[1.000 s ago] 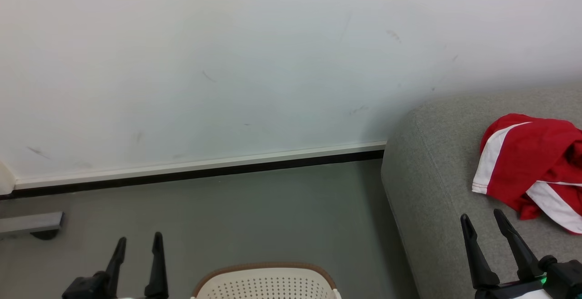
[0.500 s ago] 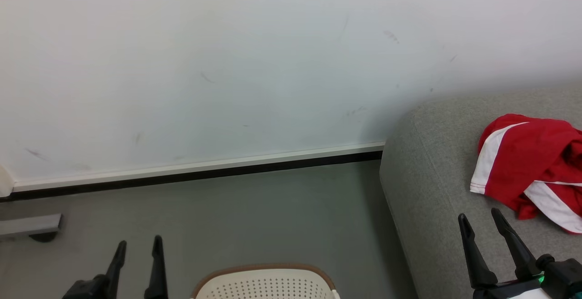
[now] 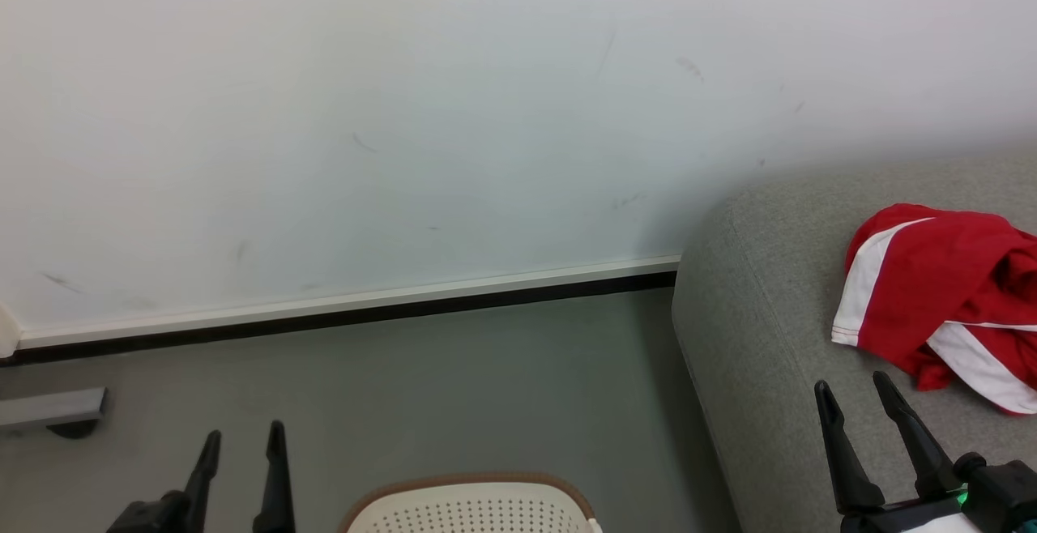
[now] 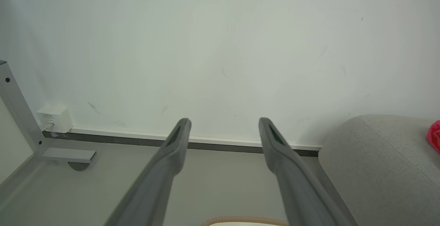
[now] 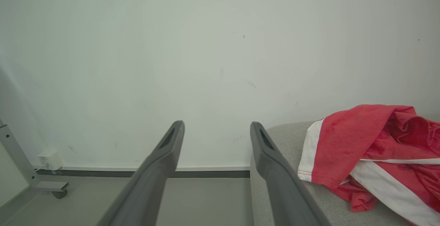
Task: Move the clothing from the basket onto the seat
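Clothing (image 3: 932,290), one red-and-white heap, lies on the seat (image 3: 753,338), well in from that sofa's rounded end. The seat's padded corner bulges out over the floor (image 3: 486,387), which runs bare back to the wall (image 3: 405,112). The basket (image 3: 470,509) shows as a brown-rimmed, perforated back wall at the bottom of the head view. Its inside is hidden, so I cannot tell whether more garments wait there. The left end effector (image 3: 245,432) hangs over the floor just left of the basket. The right end effector (image 3: 853,383) sits against the seat, near the heap. Each has its fingers apart and grips nothing. I judge the step in hand to be a closing of both empty end effectors, held level outside the basket. The seat's corner is the edge to swing wide of.
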